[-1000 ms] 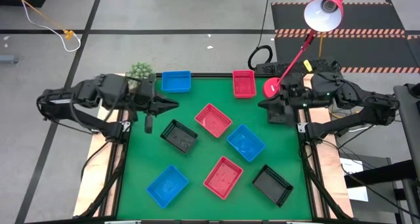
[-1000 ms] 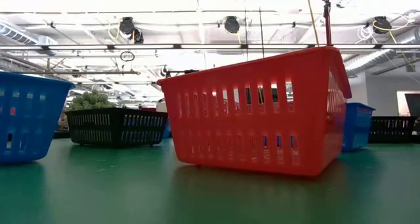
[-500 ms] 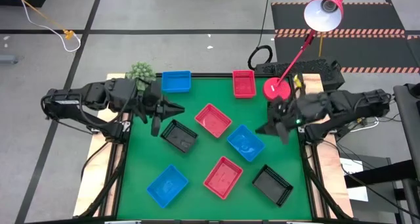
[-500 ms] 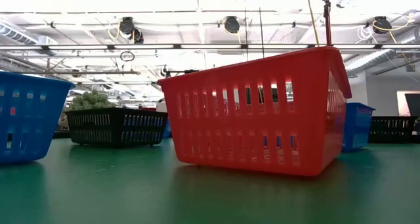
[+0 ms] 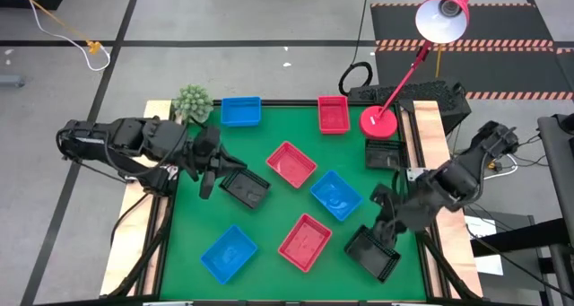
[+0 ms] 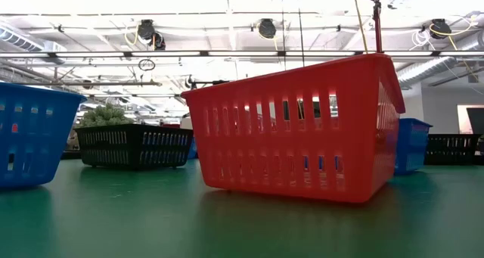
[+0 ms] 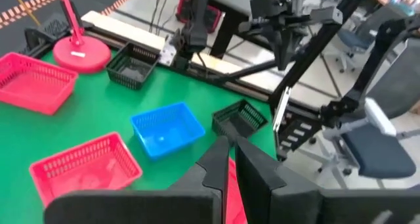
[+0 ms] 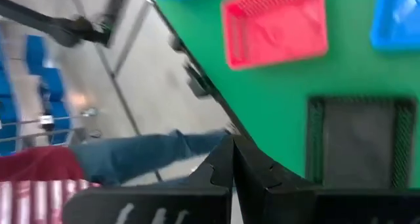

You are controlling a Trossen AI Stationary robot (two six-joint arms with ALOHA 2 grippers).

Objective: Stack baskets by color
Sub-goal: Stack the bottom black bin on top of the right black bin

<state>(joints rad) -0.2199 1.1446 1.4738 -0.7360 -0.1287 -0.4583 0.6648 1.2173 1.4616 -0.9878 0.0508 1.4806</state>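
Nine baskets lie open side up on the green mat [image 5: 278,212]. Blue ones: [image 5: 240,110], [image 5: 335,195], [image 5: 228,253]. Red ones: [image 5: 333,113], [image 5: 291,163], [image 5: 305,241]. Black ones: [image 5: 245,185], [image 5: 372,252], [image 5: 383,153]. My left gripper [image 5: 224,169] hovers shut over the left-hand black basket's far-left end, touching nothing. My right gripper [image 5: 380,227] hangs shut above the far edge of the near-right black basket [image 8: 357,142], clear of it. The low view shows no gripper, but a red basket [image 6: 295,129] close up, with blue and black ones and the plant around it.
A red lamp stands with its round base [image 5: 378,121] at the far right corner, and a green plant ball [image 5: 191,100] sits at the far left. Wooden rails border the mat on both sides. A person's legs [image 8: 151,155] show beyond the table's edge.
My right arm has swung from beside the lamp base toward the table's near edge, sinking and rolling its wrist, and now hangs over the near-right black basket. My left gripper has rolled and eased a little toward the near edge, over the left black basket. No basket has moved.
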